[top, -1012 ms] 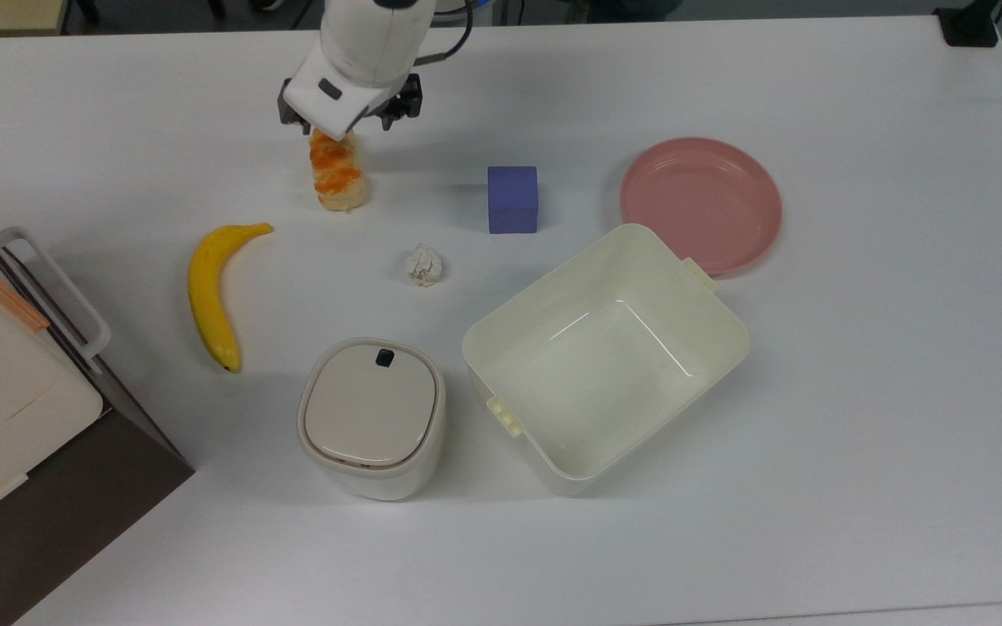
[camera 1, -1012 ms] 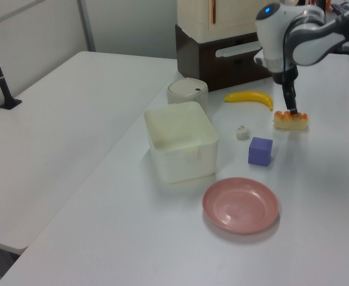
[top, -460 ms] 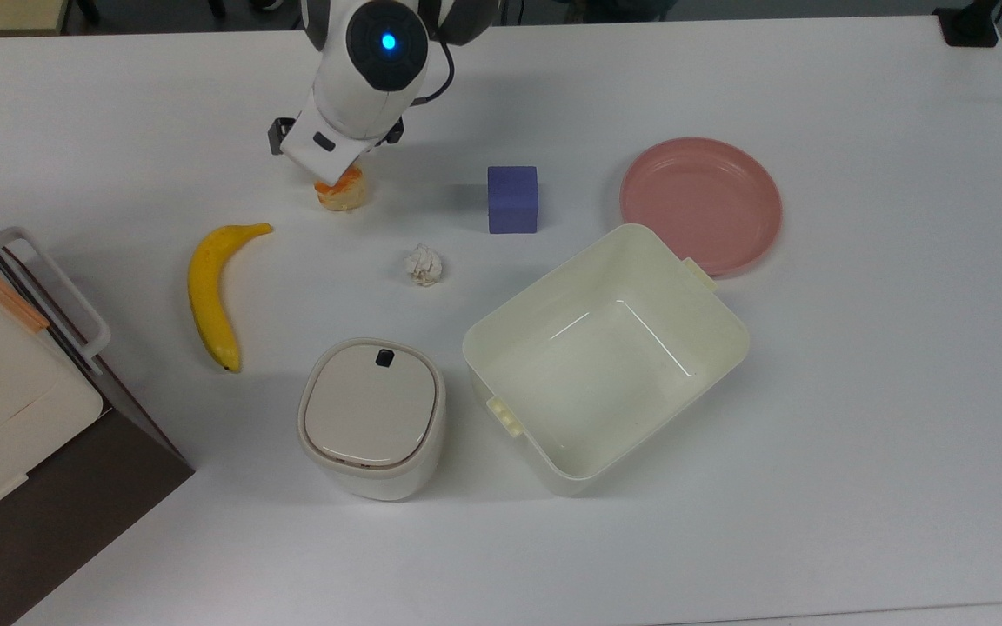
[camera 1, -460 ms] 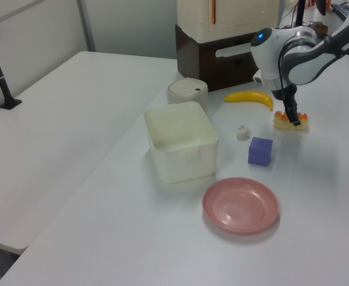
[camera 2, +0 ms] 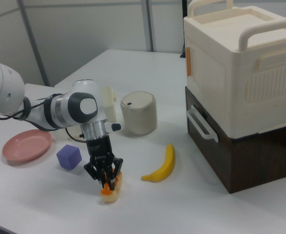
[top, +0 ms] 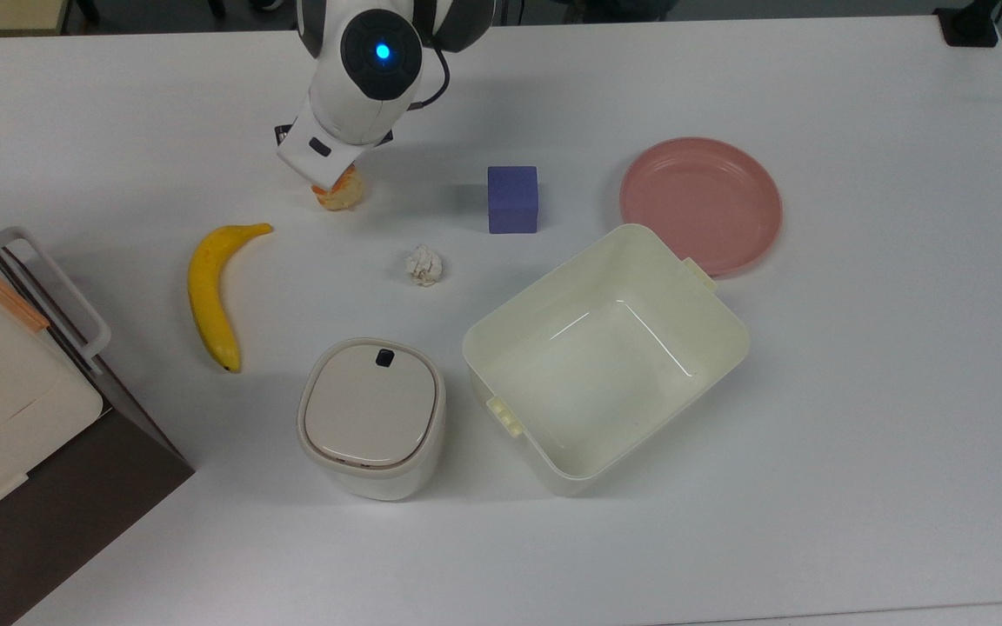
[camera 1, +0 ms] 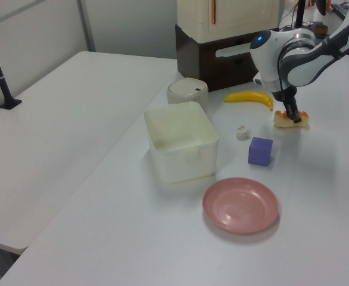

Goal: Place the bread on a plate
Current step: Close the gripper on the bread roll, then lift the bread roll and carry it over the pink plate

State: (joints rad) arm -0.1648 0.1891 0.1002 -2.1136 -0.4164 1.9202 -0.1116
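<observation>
The arm's tool (camera 2: 105, 179) leans at a tilt over the bread (camera 2: 111, 191) on the white bench (top: 858, 417), its fingers straddling the bun apparently to clamp it, with the pink plate (top: 701, 205) waiting well apart beyond a purple cube (top: 512, 199).

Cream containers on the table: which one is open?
The rectangular tub beside the pink plate; its inside shows bare. The rounded bin near the banana has its lid shut.

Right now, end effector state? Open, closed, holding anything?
End effector: down at the bread, fingers straddling it on the table. Closed on it or open: cannot be told.
</observation>
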